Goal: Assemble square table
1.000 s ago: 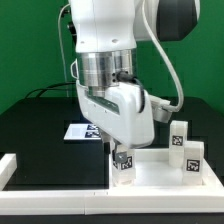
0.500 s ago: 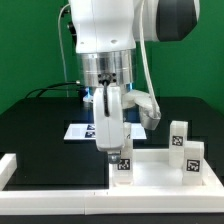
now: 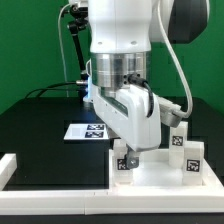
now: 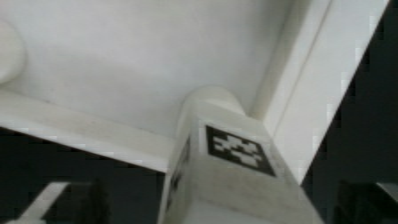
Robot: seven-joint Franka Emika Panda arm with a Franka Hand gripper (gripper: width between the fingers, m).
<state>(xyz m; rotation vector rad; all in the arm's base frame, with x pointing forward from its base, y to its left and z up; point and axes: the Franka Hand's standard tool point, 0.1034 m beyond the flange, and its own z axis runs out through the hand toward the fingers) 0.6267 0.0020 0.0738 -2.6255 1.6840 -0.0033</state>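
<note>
The square table top (image 3: 155, 178) lies at the front of the exterior view's right, white with a raised rim. One white tagged leg (image 3: 124, 163) stands upright in its near corner. My gripper (image 3: 122, 152) hangs straight over that leg, jaws open, one on each side. In the wrist view the leg (image 4: 231, 150) fills the middle, with dark gaps between it and my fingers (image 4: 48, 203). It stands beside the rim (image 4: 306, 85) of the top. Two more tagged legs (image 3: 180, 135) (image 3: 193, 158) stand on the top's far right side.
The marker board (image 3: 85, 131) lies on the black table behind the arm. Long white border rails (image 3: 55, 195) run along the front edge and the exterior view's left corner. A green backdrop closes the rear.
My wrist has turned and the jaws have spread wide, letting go of the leg. The leg stays upright in the corner of the top.
</note>
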